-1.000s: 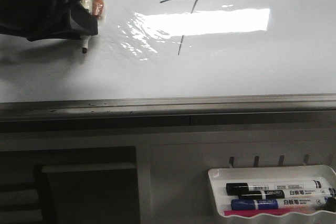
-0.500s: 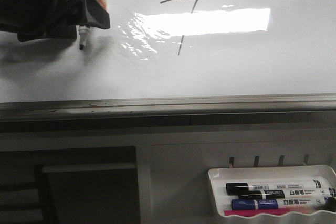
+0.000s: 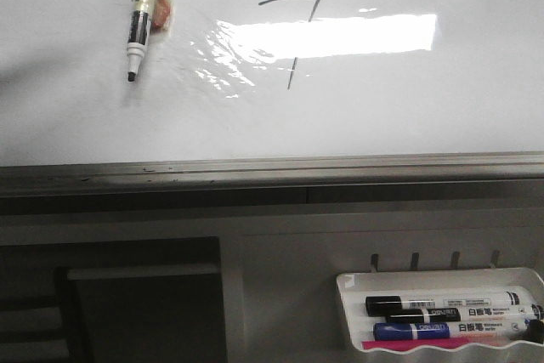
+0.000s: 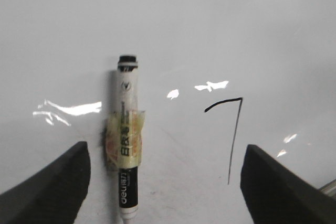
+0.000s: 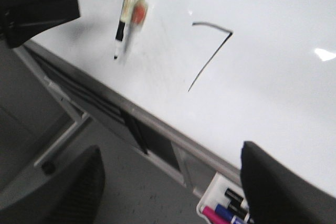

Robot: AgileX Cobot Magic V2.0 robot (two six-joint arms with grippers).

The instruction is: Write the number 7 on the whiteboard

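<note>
A: Number 7 (image 3: 291, 40) location?
B: On the whiteboard (image 3: 382, 116), right of a taped marker (image 3: 140, 23) resting against the board, tip down.
A: Grippers?
B: Left gripper (image 4: 165, 182) spread wide, marker between its fingers untouched. Right gripper (image 5: 173, 182) spread too, empty.
A: Elsewhere?
B: Marker tray (image 3: 442, 280) below the rail.

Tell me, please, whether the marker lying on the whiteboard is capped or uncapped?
Uncapped. The marker lies on the whiteboard with its bare dark tip exposed, pointing toward the bottom rail, left of the number 7. No cap is visible near it.
</note>
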